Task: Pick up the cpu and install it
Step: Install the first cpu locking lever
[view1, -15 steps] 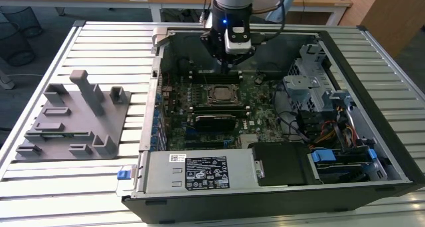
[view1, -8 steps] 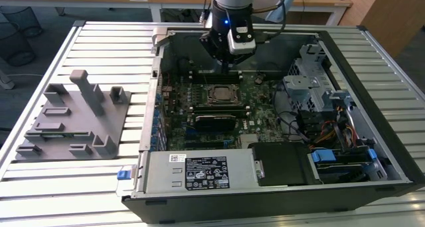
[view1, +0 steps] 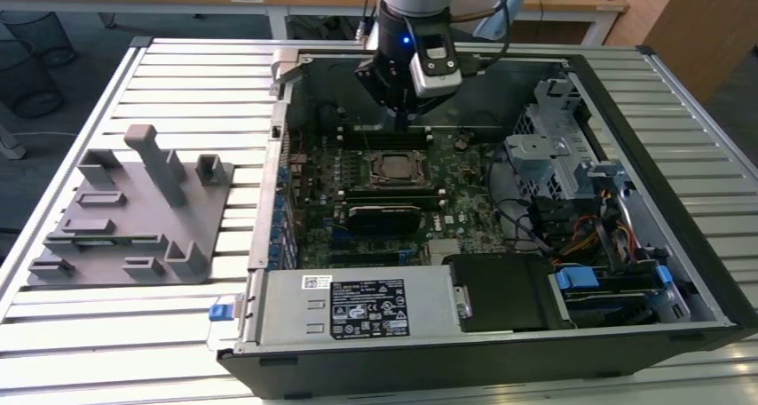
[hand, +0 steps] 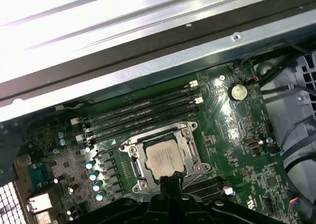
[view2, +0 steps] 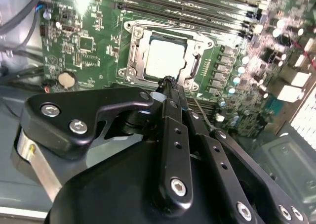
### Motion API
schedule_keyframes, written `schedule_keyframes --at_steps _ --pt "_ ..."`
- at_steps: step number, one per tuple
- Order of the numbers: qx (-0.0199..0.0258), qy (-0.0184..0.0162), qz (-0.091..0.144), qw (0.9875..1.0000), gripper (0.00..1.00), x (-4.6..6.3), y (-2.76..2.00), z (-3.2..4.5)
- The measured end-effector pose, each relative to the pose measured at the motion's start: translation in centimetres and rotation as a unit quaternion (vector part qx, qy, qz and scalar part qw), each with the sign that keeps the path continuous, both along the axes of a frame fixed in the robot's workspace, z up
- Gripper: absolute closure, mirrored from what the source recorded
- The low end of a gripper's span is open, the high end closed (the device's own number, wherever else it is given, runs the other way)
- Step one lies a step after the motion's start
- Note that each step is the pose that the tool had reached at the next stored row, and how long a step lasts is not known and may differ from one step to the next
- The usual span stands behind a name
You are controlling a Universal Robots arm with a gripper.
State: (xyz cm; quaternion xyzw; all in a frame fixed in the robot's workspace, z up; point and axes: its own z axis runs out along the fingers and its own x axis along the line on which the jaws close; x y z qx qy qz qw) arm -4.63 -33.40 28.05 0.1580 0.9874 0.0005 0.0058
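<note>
One cpu (view2: pixel 166 59) seated in socket (view2: pixel 132 50) | light, stiff, slick lid, fragile underside; hold by opposite edges | gripper (view2: pixel 169 81) above, jaws together, empty

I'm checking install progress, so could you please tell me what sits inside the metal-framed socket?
The square silver-topped cpu lies inside the dark metal-framed socket; the contacts beneath it are covered.

Even daylight spreading across the exterior view, computer case (view1: pixel 663 272) interior sitting dimmer, glare blowing out the case wall (hand: pixel 123 21) in the first wrist view, cpu (view2: pixel 165 56) top washing pale.
</note>
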Motion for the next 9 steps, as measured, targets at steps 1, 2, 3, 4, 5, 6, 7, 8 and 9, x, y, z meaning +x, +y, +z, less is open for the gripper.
schedule_keyframes --at_steps 1,2,3,4,5,6,7,8,9 --pt "0.0000 0.0000 0.009 1.0000 0.89 0.00 0.00 -0.01" --pt "0.0000 0.0000 0.018 0.9998 0.89 0.00 0.00 -0.02" --pt "0.0000 0.0000 0.028 0.9996 0.89 0.00 0.00 -0.03" --pt "0.0000 0.0000 0.037 0.9993 0.89 0.00 0.00 -0.04" --pt "0.0000 0.0000 0.046 0.9989 0.89 0.00 0.00 -0.06" --pt "0.0000 0.0000 0.055 0.9985 0.89 0.00 0.00 -0.07" --pt "0.0000 0.0000 0.064 0.9980 0.89 0.00 0.00 -0.08" --pt "0.0000 0.0000 0.073 0.9973 0.89 0.00 0.00 -0.09" --pt "0.0000 0.0000 0.082 0.9966 0.89 0.00 0.00 -0.11"
